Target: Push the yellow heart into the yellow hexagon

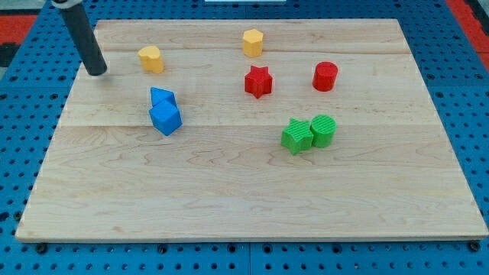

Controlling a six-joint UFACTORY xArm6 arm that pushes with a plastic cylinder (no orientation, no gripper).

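My tip (pixel 97 72) is the blunt lower end of a smooth, dark, matte rod that leans in from the far left corner; it rests on the desk (pixel 229 198) near the far left edge. There are no jaws on this arm, so nothing is clenched or grasped, and the tip touches no block.

Just to the right of the tip, apart from it, sits the yellow heart (pixel 151 59), a small rounded block with a notched top and a glossy plastic look. Further right along the far side stands the yellow hexagon (pixel 253 43), a short faceted prism, well apart from the heart.

Nearer than the heart, two blue blocks touch each other: a blue angular block (pixel 161 97) behind and a blue cube (pixel 166 119) tilted on the diagonal in front.

Right of centre sits the red star (pixel 258 81), with a red cylinder (pixel 325 76) further right, apart from it.

Nearer and to the right, the green star (pixel 296 136) and the green cylinder (pixel 323 131) sit side by side, touching; both show fine ribbed lines on their surfaces.

The desk is pale wood made of long planks with visible grain and seams, lying on a blue perforated board (pixel 23 99).
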